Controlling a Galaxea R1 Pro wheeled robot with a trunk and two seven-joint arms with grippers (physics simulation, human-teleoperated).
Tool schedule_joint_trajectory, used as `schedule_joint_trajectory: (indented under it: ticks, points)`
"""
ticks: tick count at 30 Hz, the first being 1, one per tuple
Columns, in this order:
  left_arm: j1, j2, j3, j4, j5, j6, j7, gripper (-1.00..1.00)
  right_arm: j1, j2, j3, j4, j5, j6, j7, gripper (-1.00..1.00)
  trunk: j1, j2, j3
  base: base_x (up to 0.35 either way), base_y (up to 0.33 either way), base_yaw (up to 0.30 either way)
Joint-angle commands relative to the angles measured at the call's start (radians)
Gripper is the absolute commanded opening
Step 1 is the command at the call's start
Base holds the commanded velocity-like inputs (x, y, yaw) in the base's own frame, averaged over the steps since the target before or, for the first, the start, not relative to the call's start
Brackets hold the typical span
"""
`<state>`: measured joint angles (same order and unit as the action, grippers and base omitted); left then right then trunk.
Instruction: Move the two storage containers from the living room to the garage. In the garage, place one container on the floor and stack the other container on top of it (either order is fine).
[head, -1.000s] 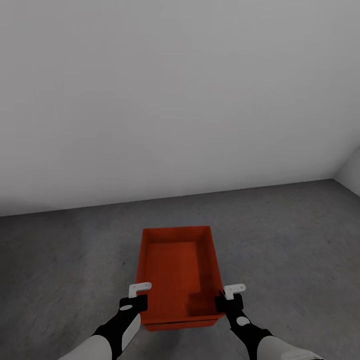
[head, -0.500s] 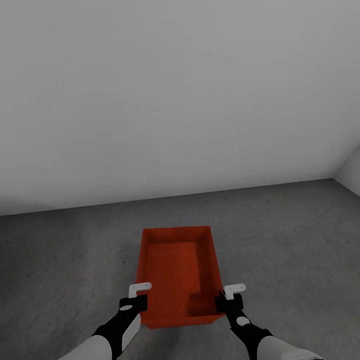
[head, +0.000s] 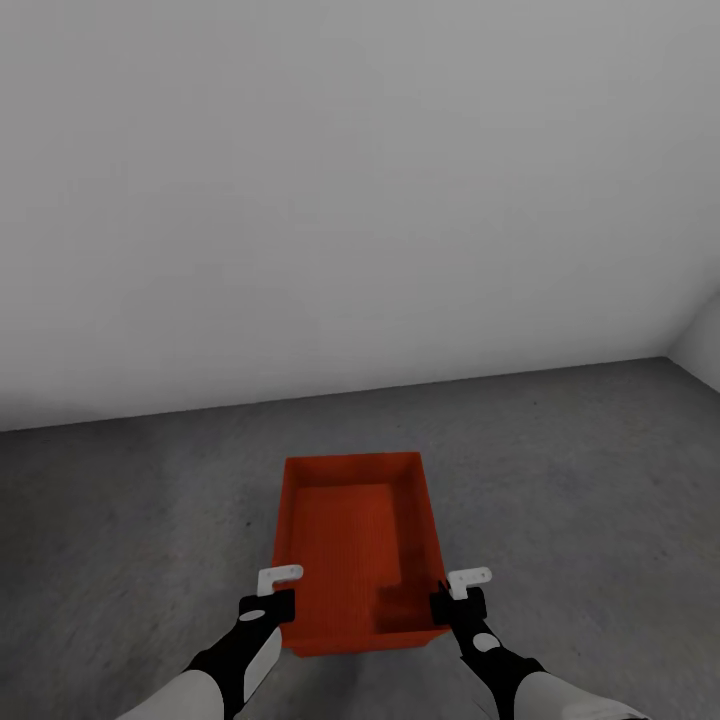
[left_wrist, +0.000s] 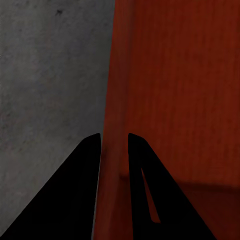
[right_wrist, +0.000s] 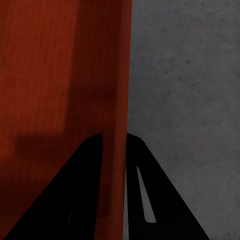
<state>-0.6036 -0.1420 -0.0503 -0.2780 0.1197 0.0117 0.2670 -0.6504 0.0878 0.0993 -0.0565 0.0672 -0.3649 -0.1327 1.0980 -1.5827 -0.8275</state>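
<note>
One orange-red open-top storage container (head: 350, 530) sits low over the dark grey concrete floor (head: 140, 520) of the garage, its long side pointing away from me. My left gripper (head: 282, 600) is shut on its left wall near the front corner, and my right gripper (head: 447, 600) is shut on its right wall. In the left wrist view the gripper (left_wrist: 114, 137) has one finger on each side of the container (left_wrist: 180, 100) wall. The right wrist view shows my gripper (right_wrist: 114, 136) clamped across the container (right_wrist: 50, 75) wall in the same way. I cannot tell whether another container lies beneath it.
A plain white-grey wall (head: 350, 200) stands a short way beyond the container. A second wall meets it at the far right corner (head: 700, 350). Speckled concrete (right_wrist: 185, 75) spreads to both sides of the bin.
A thin orange strip that showed under the container's near edge a second ago has gone, and the near edge sits slightly lower. Both grippers stay where they were.
</note>
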Motion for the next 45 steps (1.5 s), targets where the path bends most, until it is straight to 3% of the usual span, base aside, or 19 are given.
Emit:
schedule_joint_trajectory:
  ticks: [1, 22, 28, 45]
  points:
    - [-0.001, 0.001, 0.041, -0.02, -0.012, -0.022, 0.012, -1.0, 0.0, 0.0, -0.054, 0.003, -0.01, -0.003, -0.013, -1.0, 0.0, 0.0, -0.001, 0.0, 0.0, 0.0]
    - [-0.001, -0.001, 0.043, -0.02, -0.011, -0.022, 0.012, -1.0, 0.0, 0.0, -0.055, 0.003, -0.011, -0.003, -0.013, -1.0, 0.0, 0.0, -0.001, 0.0, 0.0, 0.0]
    - [-0.001, -0.001, 0.043, -0.02, -0.011, -0.022, 0.012, -1.0, 0.0, 0.0, -0.055, 0.003, -0.011, -0.003, -0.013, -1.0, 0.023, -0.042, -0.02, 0.0, 0.0, 0.0]
    - [-0.001, 0.0, 0.042, -0.02, -0.011, -0.022, 0.012, -1.0, 0.0, 0.0, -0.055, 0.003, -0.011, -0.003, -0.013, -1.0, 0.023, -0.042, -0.02, 0.0, 0.0, 0.0]
